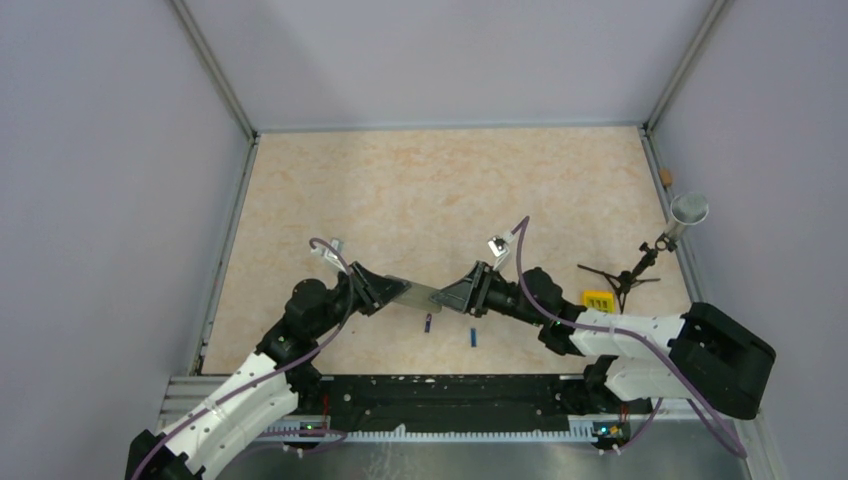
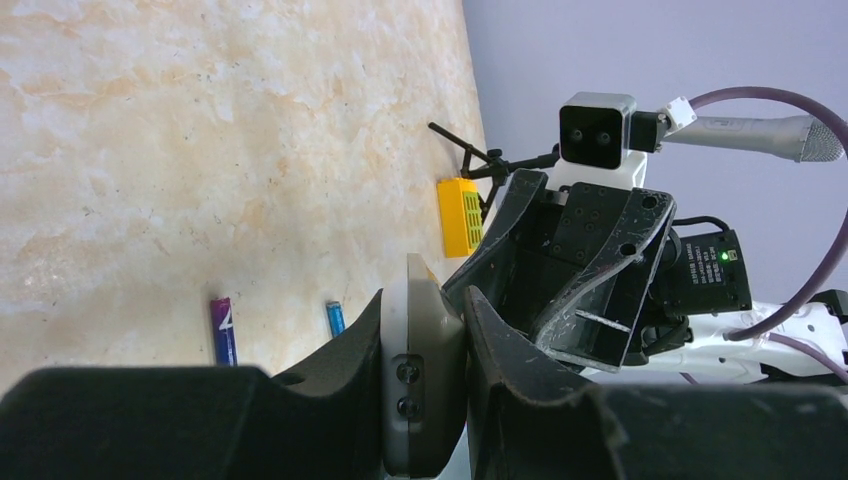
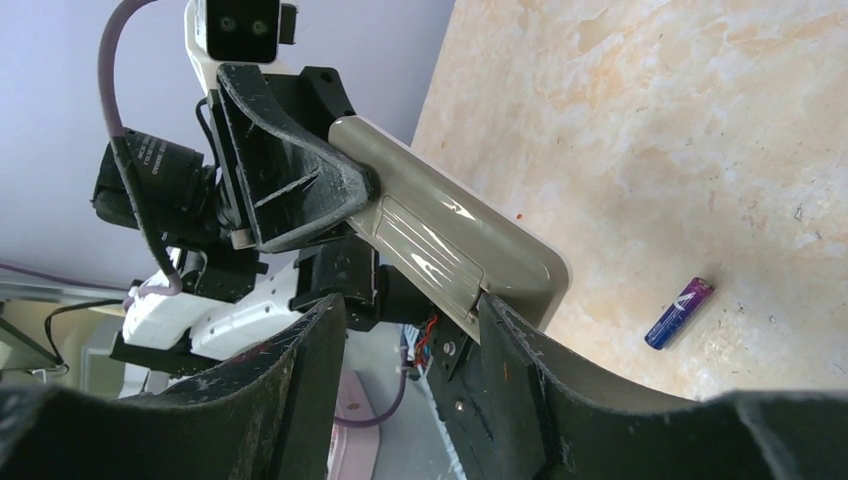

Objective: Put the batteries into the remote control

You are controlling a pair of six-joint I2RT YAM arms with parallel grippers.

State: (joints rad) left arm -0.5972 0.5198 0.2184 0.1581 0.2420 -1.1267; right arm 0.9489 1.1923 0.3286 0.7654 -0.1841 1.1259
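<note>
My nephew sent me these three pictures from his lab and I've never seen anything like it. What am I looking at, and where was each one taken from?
These are two robot arms bolted at the near edge of a table. The wide picture looks down from above and behind them; the other two come from small cameras on each arm's wrist, so each shows its own fingers up close.

One arm holds the remote control off the table. The left hand is clamped on one end. The right hand is at the other end, one fingertip against the remote's battery cover.

Two small batteries, one purple and one blue, lie on the table below, not yet loaded. To the right are a small yellow block and a microphone on a tripod.
</note>
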